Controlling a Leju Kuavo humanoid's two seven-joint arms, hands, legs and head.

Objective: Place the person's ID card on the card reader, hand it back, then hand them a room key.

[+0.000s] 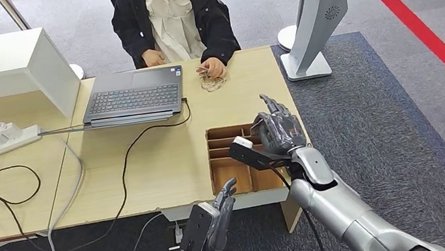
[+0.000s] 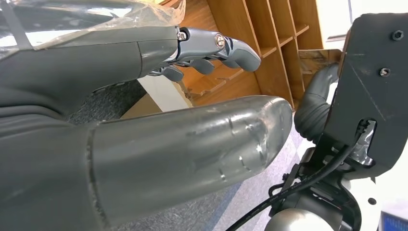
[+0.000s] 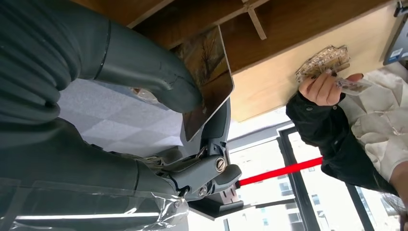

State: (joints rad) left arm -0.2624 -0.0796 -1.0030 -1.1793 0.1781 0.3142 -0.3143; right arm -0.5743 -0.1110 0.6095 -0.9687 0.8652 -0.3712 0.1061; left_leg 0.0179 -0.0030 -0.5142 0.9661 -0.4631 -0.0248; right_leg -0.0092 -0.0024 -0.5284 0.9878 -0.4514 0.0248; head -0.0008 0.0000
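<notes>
Counting two cards (image 3: 208, 79), one wooden tray (image 1: 221, 155), one laptop (image 1: 133, 95), one person (image 1: 173, 14) at 12 o'clock. Right hand (image 1: 278, 131) over the tray at the bench's (image 1: 164, 150) 4 o'clock corner, thumb and fingers (image 3: 216, 166) closed on one card, long axis across the thumb tip, heading in the room unclear. Left hand (image 1: 217, 221) at 6 o'clock off the bench edge, fingers (image 2: 235, 45) loosely apart, holding nothing.

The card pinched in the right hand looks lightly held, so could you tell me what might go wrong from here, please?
1. The card is held only at one edge between the thumb and fingers of the right hand, so it may slip and drop into the wooden tray below.
2. The person's hand already holds something clear and rests well across the desk, so the handover could be fumbled.
</notes>
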